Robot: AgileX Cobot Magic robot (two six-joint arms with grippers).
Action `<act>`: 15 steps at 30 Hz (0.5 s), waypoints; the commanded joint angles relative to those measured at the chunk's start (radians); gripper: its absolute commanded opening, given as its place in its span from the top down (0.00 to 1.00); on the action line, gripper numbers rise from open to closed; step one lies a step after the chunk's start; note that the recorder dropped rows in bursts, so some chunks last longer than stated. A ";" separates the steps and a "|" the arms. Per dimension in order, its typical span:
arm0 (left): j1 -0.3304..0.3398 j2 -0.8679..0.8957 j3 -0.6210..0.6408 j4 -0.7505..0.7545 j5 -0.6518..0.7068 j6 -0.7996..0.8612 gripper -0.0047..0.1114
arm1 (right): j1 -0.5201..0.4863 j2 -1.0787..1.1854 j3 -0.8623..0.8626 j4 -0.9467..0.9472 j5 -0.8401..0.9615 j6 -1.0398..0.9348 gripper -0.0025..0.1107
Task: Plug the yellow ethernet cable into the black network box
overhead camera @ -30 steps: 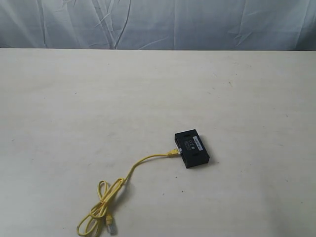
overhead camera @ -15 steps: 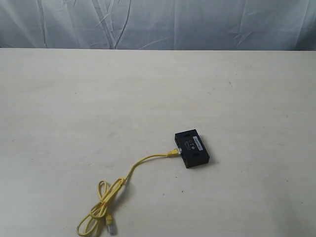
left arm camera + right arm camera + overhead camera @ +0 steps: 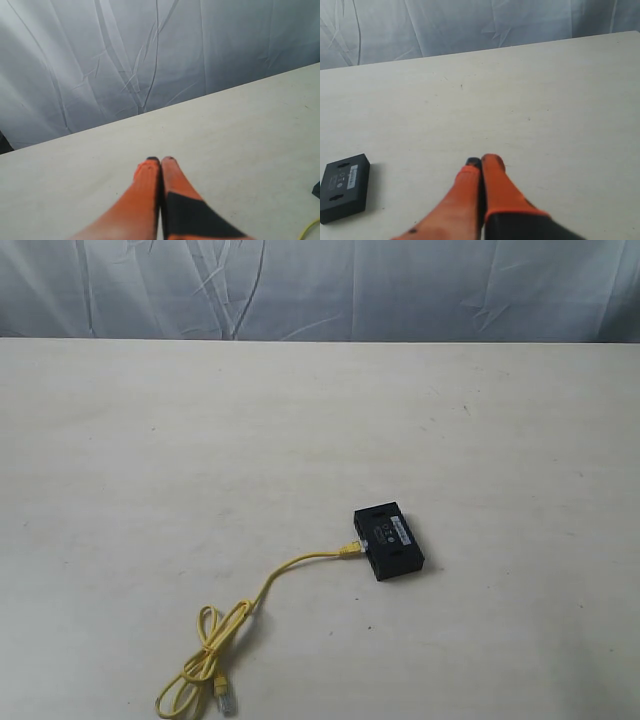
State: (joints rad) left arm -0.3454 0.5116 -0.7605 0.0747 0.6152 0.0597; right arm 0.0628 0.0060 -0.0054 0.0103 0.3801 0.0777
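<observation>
The black network box lies flat on the table, right of centre, its white label strip facing up. The yellow ethernet cable runs from a knotted loop near the front edge up to the box; one plug sits against the box's left side, the other plug lies loose by the loop. Neither arm shows in the exterior view. My left gripper is shut and empty above bare table, with a bit of yellow cable at the frame's edge. My right gripper is shut and empty, with the box off to its left.
A pale table fills the scene, with a wrinkled grey-blue curtain hanging behind its far edge.
</observation>
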 commanded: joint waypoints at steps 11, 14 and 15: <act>0.005 -0.006 0.005 0.001 -0.009 -0.002 0.96 | -0.007 -0.006 0.005 -0.010 -0.016 0.001 0.99; 0.062 -0.030 0.028 0.021 -0.008 0.002 0.96 | -0.007 -0.006 0.005 -0.010 -0.016 0.001 0.99; 0.098 -0.036 0.042 0.008 -0.008 -0.001 0.96 | -0.007 -0.006 0.005 -0.010 -0.016 0.001 0.99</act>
State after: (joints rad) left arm -0.3071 0.4946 -0.7483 0.0995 0.6152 0.0626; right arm 0.0628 0.0060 -0.0054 0.0085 0.3779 0.0795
